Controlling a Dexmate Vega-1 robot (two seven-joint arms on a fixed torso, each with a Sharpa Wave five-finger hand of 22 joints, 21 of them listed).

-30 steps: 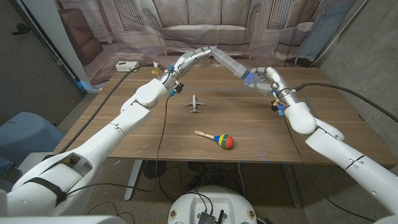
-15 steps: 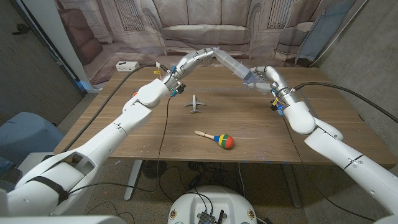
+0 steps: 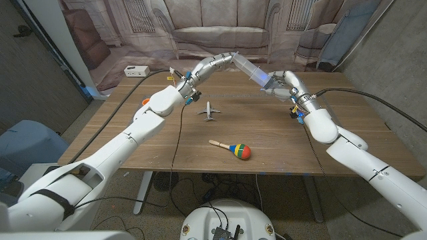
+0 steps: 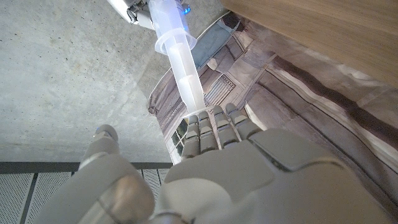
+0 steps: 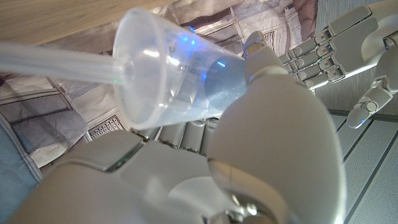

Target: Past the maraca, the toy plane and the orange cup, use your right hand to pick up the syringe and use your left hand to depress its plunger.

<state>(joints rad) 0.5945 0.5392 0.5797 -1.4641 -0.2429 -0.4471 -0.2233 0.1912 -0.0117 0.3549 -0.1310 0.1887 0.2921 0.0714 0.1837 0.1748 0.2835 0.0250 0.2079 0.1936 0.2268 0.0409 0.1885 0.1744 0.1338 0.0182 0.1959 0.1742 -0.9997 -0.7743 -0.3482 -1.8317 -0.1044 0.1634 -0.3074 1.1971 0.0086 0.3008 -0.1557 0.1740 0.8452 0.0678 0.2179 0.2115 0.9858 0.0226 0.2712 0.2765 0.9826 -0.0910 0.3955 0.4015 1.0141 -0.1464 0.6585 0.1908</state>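
Clear plastic syringe [image 3: 252, 71] gripped aloft in my right hand [image 3: 281, 85], my left hand's [image 3: 215, 62] straightened fingers meet its plunger [image 4: 188, 74]; pushing comes next.

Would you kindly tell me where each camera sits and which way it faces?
Head view: on the head, looking down at the table; both arms show.
Left wrist view: behind the left hand, facing the syringe.
Right wrist view: behind the right hand gripping the barrel.
All three share the syringe.
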